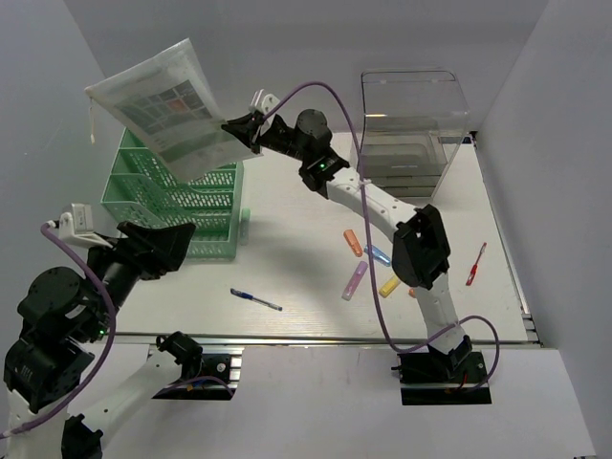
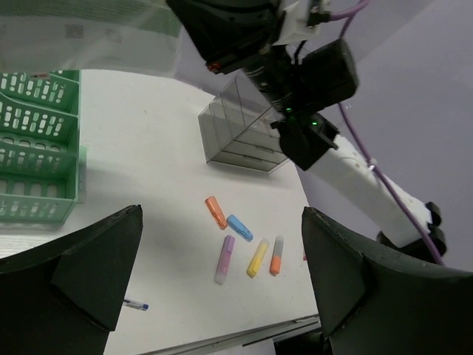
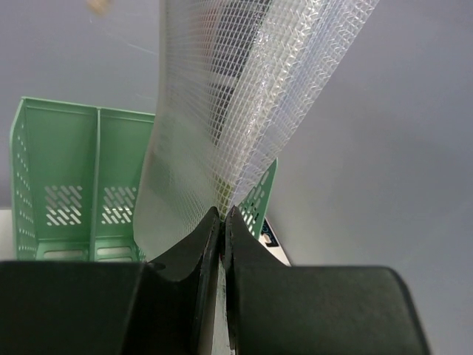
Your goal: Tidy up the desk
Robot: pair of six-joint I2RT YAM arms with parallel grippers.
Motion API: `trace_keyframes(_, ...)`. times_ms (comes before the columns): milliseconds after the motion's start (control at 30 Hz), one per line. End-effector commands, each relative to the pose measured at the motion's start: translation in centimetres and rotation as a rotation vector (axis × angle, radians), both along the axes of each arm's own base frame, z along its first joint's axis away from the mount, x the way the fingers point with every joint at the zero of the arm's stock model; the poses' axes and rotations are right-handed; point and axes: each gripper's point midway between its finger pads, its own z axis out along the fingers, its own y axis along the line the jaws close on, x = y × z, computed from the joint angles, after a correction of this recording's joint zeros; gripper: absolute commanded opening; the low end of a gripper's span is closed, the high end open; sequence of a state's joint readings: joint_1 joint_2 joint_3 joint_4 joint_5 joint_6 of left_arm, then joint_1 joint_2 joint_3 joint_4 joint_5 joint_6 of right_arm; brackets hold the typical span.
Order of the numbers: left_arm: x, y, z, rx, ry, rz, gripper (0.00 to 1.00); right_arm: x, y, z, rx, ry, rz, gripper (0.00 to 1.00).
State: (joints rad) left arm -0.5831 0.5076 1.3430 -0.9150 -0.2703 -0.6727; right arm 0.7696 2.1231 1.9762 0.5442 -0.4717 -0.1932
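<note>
My right gripper (image 1: 239,129) is shut on the edge of a clear mesh document pouch (image 1: 167,107) and holds it in the air above the green file rack (image 1: 177,196). In the right wrist view the pouch (image 3: 229,111) rises from my closed fingers (image 3: 222,222), with the rack (image 3: 66,192) behind it. My left gripper (image 1: 186,239) is open and empty, high beside the rack's front. The white desk (image 1: 296,273) holds several highlighters (image 1: 368,268), a blue pen (image 1: 255,299) and a red pen (image 1: 475,264). The highlighters (image 2: 244,240) also show in the left wrist view.
A clear plastic drawer box (image 1: 411,124) stands at the back right; it also shows in the left wrist view (image 2: 240,129). Pale grey walls enclose the desk. A silver rail (image 1: 325,337) runs along its front edge.
</note>
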Motion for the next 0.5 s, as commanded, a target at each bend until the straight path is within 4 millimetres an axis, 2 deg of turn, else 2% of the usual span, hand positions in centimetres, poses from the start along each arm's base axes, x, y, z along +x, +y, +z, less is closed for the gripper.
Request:
trace_keyframes(0,-0.8,0.8,1.5,0.002,-0.047,0.009,0.98,-1.4,0.2,6.3,0.155,-0.140,0.031,0.00)
trace_keyframes(233,-1.1,1.5,1.7,0.037,-0.050,0.023,0.98,-1.4,1.7,4.2,0.182,-0.071,0.082,0.00)
trace_keyframes(300,-1.1,1.7,1.8,0.043,-0.052,0.031,0.98,-1.9,1.6,4.6,0.200,-0.076,0.081,0.00)
trace_keyframes(433,-1.1,1.7,1.9,0.057,-0.065,0.030,0.98,-2.1,2.3,3.3,0.215,-0.018,0.076,0.00)
trace_keyframes(467,-1.0,1.6,1.9,0.060,-0.066,0.025,0.98,-2.2,2.7,2.2,0.211,-0.008,0.083,0.00)
